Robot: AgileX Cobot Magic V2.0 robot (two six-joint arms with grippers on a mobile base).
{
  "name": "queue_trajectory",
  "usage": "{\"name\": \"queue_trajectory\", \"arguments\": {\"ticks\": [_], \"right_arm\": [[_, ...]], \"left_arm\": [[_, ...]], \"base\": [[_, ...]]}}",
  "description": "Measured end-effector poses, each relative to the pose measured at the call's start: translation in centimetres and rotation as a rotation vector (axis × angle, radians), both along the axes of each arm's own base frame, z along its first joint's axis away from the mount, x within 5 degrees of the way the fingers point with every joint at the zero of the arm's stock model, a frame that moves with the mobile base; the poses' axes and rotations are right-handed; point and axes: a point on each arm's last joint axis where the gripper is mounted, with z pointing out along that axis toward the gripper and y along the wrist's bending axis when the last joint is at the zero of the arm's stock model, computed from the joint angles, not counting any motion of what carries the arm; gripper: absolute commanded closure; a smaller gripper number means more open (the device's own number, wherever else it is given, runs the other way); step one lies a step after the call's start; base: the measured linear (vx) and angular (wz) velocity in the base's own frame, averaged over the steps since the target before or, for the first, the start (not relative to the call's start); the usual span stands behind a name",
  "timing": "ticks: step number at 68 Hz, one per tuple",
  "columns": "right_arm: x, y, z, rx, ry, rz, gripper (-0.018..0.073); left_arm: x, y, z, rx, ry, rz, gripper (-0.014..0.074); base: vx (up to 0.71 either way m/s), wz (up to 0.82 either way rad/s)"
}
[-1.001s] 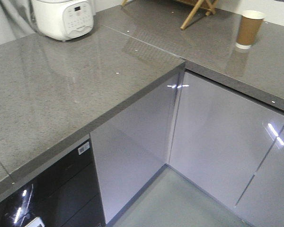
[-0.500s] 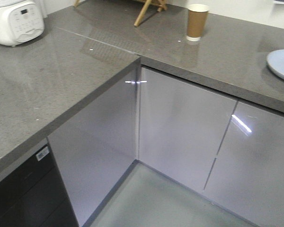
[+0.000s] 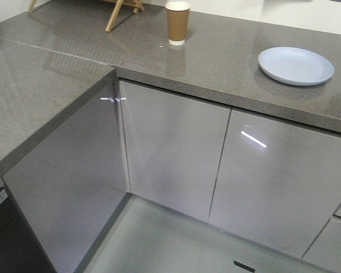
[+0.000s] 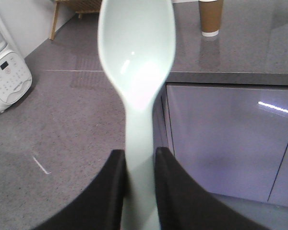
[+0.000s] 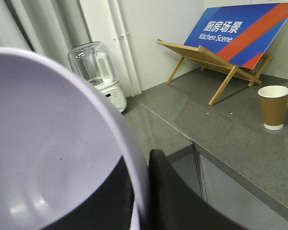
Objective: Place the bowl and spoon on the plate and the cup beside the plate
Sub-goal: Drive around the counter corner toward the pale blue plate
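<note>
Left pincer (image 4: pixel 139 159) grips the spoon (image 4: pixel 137 52) by its handle, right pincer (image 5: pixel 140 191) pinches the bowl (image 5: pixel 53 143) rim, both seemingly ready for the plate (image 3: pixel 295 66) ahead.

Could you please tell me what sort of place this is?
Most likely a kitchen, perhaps a staged one: a grey stone countertop over glossy cabinet doors, a white rice cooker, and a sign reading "Kitchen Scene".

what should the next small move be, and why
Probably carry the bowl in the right tool toward the plate and set it down. The plate lies bare on the counter, the left tool holds the spoon, and the bowl likely goes down first.
</note>
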Motion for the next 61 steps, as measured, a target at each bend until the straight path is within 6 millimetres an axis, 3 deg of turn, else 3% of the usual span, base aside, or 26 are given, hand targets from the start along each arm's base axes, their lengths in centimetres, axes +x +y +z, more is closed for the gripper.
{"name": "queue_trajectory", "arguments": {"ticks": [61], "right_arm": [[0.00,0.00,0.00,0.000,0.000,0.000,0.0564]], "left_arm": [[0.00,0.00,0.00,0.000,0.000,0.000,0.0602]], "base": [[-0.02,-0.20]]}}
